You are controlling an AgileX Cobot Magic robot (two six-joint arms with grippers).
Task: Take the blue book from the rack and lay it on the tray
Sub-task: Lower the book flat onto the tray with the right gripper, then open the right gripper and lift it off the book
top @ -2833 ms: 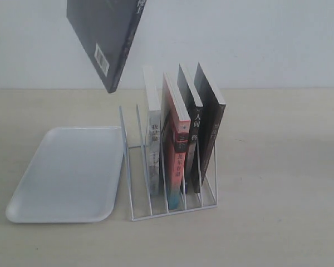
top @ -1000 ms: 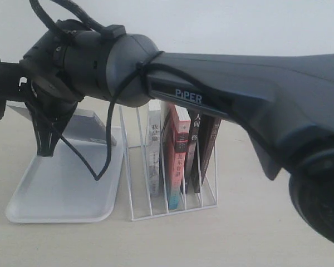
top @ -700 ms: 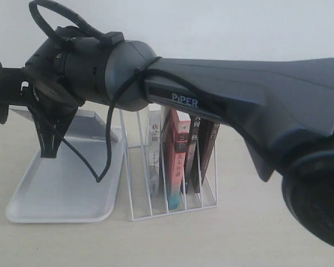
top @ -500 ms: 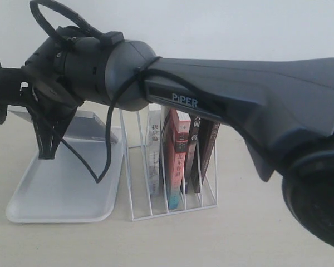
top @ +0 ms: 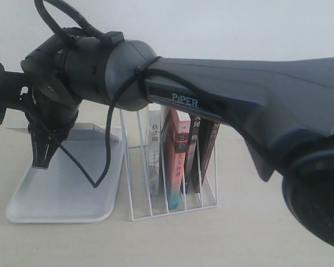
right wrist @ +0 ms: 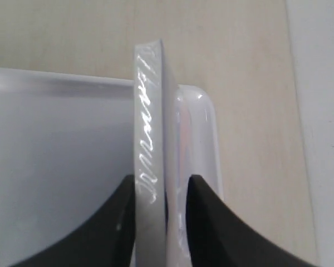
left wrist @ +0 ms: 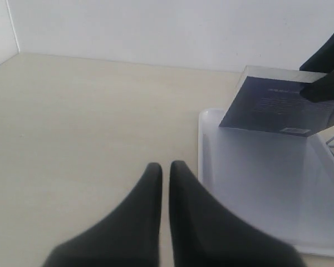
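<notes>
The blue book hangs tilted over the far end of the tray. Its dark cover faces the left wrist camera and its lower edge sits at the tray. From the exterior it is a thin pale slab behind the right arm. My right gripper straddles the book's page edge. One finger touches the pages, the other stands clear with tray showing in the gap, so the jaws are open. That gripper points down over the tray. My left gripper is shut and empty over bare table beside the tray.
The white wire rack stands right of the tray. It holds a white-spined, a red-and-teal and two black-spined books, with empty slots on the tray side. The right arm spans the view above the rack. A white wall lies behind.
The right gripper has sunk lower and to the left over the tray. The book now lies flatter than before. The right jaws have widened off the book.
</notes>
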